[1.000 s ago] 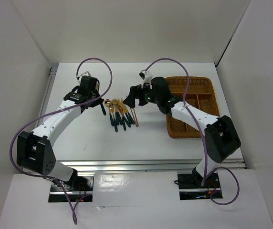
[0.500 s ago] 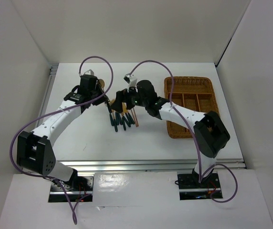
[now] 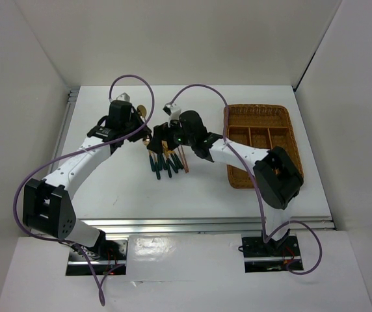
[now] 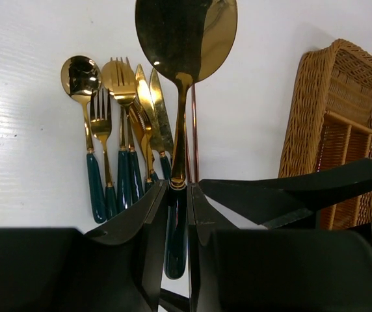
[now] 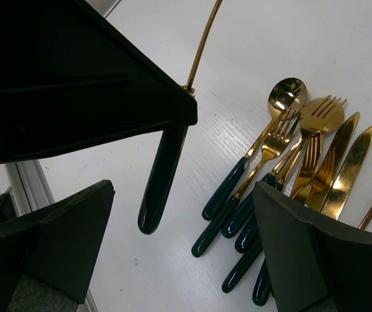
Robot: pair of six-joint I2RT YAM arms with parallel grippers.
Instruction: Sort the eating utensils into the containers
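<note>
Left of the wicker tray (image 3: 264, 117), on the white table (image 3: 192, 195), both arms meet over the same spot. The left arm (image 3: 82, 159) sweeps up from its base in a long bend, its wrist turned toward the tray. The right arm (image 3: 238, 153) folds sharply at the elbow in front of the tray and reaches across the tray's near left corner, away from it.

The tray is rectangular, of brown woven cane, split by thin walls into long narrow slots with one wider bay at its far end. No cutlery shows in the parts of it that can be seen.

The right gripper (image 5: 183, 195) hangs above the table left of the tray, its black wedge-shaped jaws spread wide with nothing gripped.

The left gripper (image 4: 178, 195), farther from the tray, has its jaws clamped tight on the glossy dark green handle of a large spoon (image 4: 186, 32). The spoon's polished gold bowl is lifted clear of the table.

A pile of cutlery (image 3: 166, 162) lies flat beneath both grippers, well apart from the tray. It holds a small round-bowled spoon (image 4: 80, 75), forks (image 4: 122, 78) and knives (image 4: 153, 114), all shiny gold with dark green handles, fanned side by side. Two thin brown chopsticks (image 3: 183, 159) lie on the pile's tray-side edge.
</note>
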